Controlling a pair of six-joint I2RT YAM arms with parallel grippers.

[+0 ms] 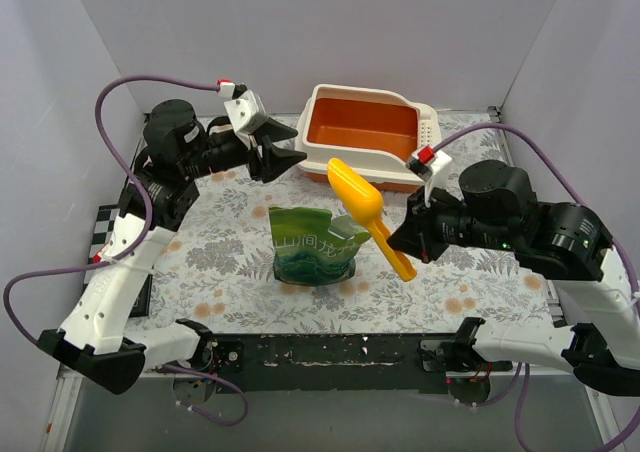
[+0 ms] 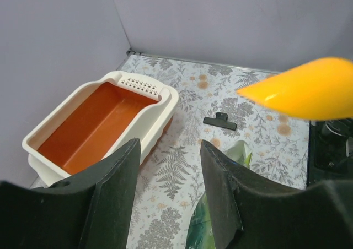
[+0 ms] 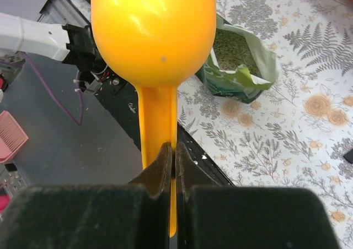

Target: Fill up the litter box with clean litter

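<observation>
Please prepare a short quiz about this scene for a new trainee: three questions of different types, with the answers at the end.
1. True or false: the left gripper is open and holds nothing.
2. The right gripper is shut on: A) the handle of the yellow scoop; B) a spoon; C) a cloth.
3. Short answer: where does the litter lie now?

Key: 1 true. 2 A. 3 in the green bag; the litter box has none inside.

We show a white, orange-lined litter box, a yellow-orange scoop, a green bag and a fern-patterned tablecloth.
</observation>
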